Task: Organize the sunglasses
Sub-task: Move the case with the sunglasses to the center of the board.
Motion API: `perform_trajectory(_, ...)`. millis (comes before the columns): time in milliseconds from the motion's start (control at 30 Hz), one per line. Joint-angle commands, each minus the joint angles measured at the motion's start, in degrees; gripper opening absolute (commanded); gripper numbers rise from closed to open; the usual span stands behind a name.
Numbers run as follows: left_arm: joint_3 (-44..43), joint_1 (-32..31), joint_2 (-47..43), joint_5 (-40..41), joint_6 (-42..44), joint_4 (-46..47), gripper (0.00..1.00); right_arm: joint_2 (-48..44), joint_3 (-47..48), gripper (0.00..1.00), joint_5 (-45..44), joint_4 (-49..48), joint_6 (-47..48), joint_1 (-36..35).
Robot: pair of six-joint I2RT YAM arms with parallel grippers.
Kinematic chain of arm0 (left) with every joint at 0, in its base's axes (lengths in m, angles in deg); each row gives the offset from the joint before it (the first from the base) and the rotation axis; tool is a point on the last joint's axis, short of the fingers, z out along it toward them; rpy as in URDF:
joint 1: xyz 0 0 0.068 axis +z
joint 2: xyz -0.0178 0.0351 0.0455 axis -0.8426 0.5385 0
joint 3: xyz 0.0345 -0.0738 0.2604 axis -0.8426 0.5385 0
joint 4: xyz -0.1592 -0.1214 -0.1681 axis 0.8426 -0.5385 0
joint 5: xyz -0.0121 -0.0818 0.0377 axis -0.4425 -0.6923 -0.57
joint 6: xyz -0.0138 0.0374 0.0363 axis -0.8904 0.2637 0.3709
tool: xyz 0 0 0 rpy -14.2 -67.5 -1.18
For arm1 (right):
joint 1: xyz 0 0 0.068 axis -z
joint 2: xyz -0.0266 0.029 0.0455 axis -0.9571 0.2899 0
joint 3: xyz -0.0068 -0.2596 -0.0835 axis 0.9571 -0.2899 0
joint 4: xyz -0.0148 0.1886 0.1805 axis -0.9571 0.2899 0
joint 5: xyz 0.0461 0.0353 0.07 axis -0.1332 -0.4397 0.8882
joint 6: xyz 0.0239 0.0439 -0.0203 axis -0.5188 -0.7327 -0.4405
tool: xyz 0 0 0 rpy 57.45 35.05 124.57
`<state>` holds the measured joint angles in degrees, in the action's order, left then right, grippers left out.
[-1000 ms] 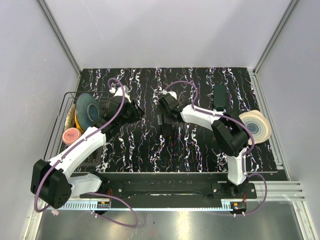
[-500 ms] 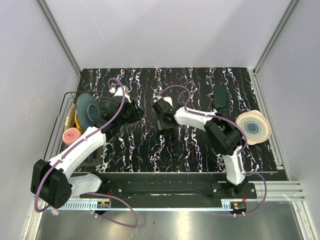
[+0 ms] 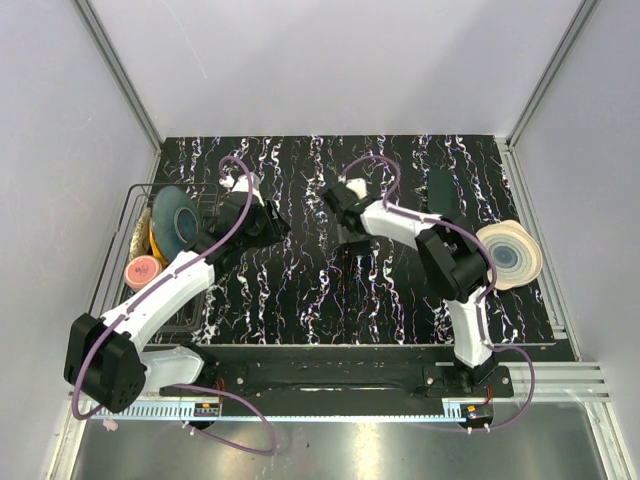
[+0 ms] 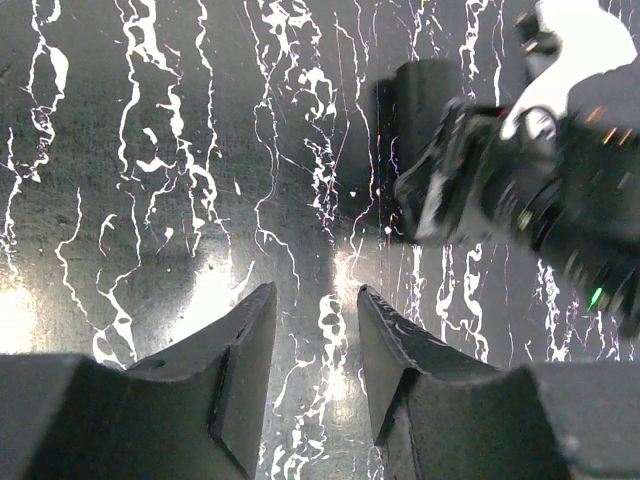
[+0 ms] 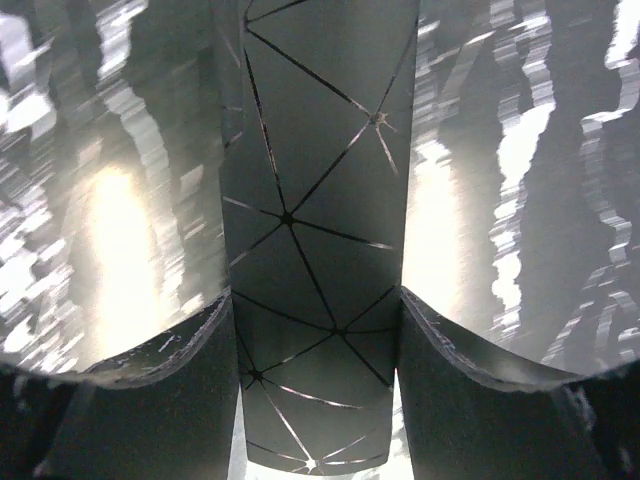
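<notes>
A black sunglasses case (image 5: 318, 190) with a thin triangle-line pattern sits between the fingers of my right gripper (image 5: 315, 300). Both fingers press its sides. In the top view the right gripper (image 3: 348, 212) is at the middle of the black marbled table (image 3: 300, 290), with the case (image 3: 349, 238) hanging dark beneath it. My left gripper (image 3: 268, 222) is open and empty just to the left, low over the table. In the left wrist view its fingers (image 4: 240, 350) frame bare table, and the right gripper (image 4: 500, 180) with the case (image 4: 420, 100) shows at the upper right. No sunglasses are visible.
A wire rack (image 3: 140, 200) at the left edge holds a blue plate (image 3: 175, 222), a yellow item and a pink cup (image 3: 142, 271). A striped plate (image 3: 510, 252) lies at the right edge. A dark oblong object (image 3: 440, 190) lies at the back right.
My right gripper swung left with the case, then moved back to the right and farther away. The left arm has barely moved.
</notes>
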<state>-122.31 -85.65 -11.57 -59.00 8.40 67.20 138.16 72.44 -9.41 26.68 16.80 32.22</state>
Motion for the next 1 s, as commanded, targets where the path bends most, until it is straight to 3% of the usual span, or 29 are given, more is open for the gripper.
perform_trajectory(0, -1.62, 0.28, 0.59, -2.14, 0.49, 1.51, 0.43, 0.07, 0.91, 0.51, -1.95, -3.12, 6.08, 10.06)
perform_trajectory(267, -2.32, 0.28, 1.74, -5.74, -0.65, -0.07, 0.43, 6.4, 7.31, 0.52, 4.97, -6.57, 13.3, 22.89)
perform_trajectory(467, -2.68, 0.28, 1.12, -5.48, -0.04, -2.44, 0.45, 11.84, 16.1, 0.57, 8.41, -3.94, 13.13, 25.11)
perform_trajectory(700, -2.32, 0.28, 0.51, -4.6, 0.4, -3.33, 0.46, 14.14, 19.1, 0.91, 11.32, -0.51, 13.75, 25.19)
perform_trajectory(767, -2.32, 0.28, 0.25, -4.34, 0.49, -3.59, 0.49, 13.0, 18.23, 1.0, 11.32, -0.77, 13.31, 25.19)
perform_trajectory(967, -4.08, 0.28, -2.3, -1.0, 1.55, -7.18, 0.74, 6.76, 18.22, 1.0, 14.57, -0.51, 15.85, 25.19)
